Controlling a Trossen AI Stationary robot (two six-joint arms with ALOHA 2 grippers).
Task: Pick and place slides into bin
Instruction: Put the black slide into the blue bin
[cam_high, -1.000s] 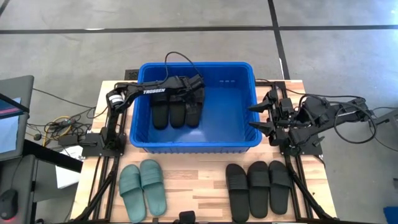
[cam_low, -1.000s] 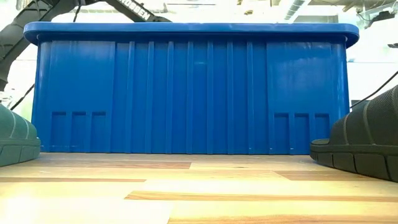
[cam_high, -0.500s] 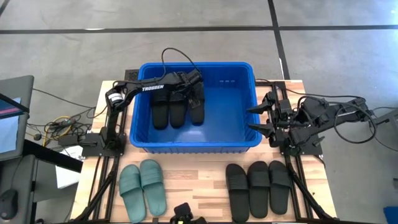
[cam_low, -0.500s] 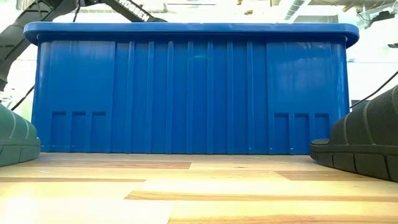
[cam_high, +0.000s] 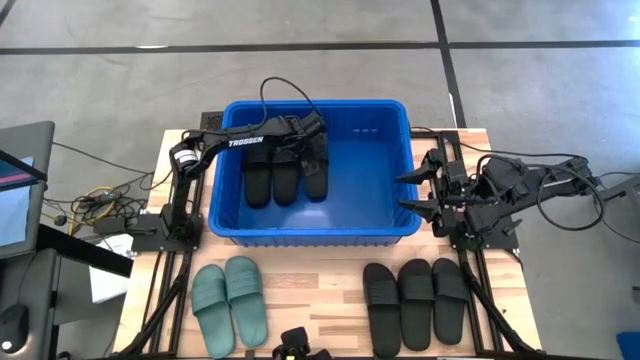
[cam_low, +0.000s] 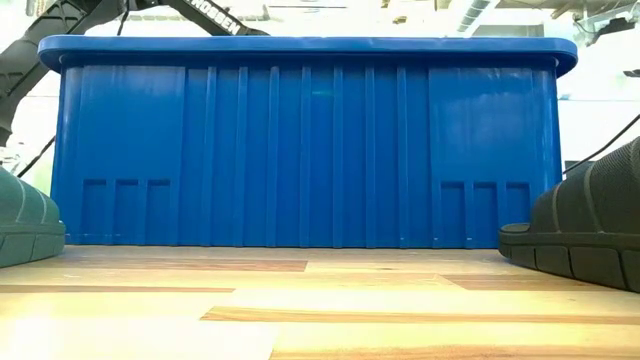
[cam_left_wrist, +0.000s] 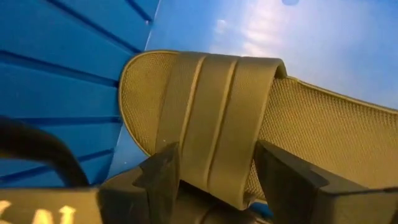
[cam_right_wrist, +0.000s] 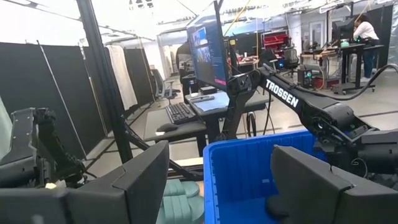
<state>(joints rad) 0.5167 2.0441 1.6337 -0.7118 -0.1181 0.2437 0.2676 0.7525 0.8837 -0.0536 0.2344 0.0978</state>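
The blue bin (cam_high: 400, 215) stands at the middle of the wooden table (cam_high: 310, 285). The left gripper (cam_high: 315, 133) is inside the bin near its far wall, positioned over the rightmost of three black sandals (cam_high: 286, 175) that lie side by side on the bin floor. In the left wrist view, the fingers (cam_left_wrist: 163, 177) stand on either side of that sandal's strap (cam_left_wrist: 211, 124); whether they press the strap or merely straddle it cannot be determined from this view. The right gripper (cam_high: 411, 190) is outside the bin, just beside its right wall, with its jaws spread wide and nothing between them. On the table in front of the bin, two green sandals (cam_high: 229, 302) lie side by side at the left, and three more black ones (cam_high: 415, 300) lie in a row at the right. In the low view, the bin wall (cam_low: 300, 140) fills most of the frame.
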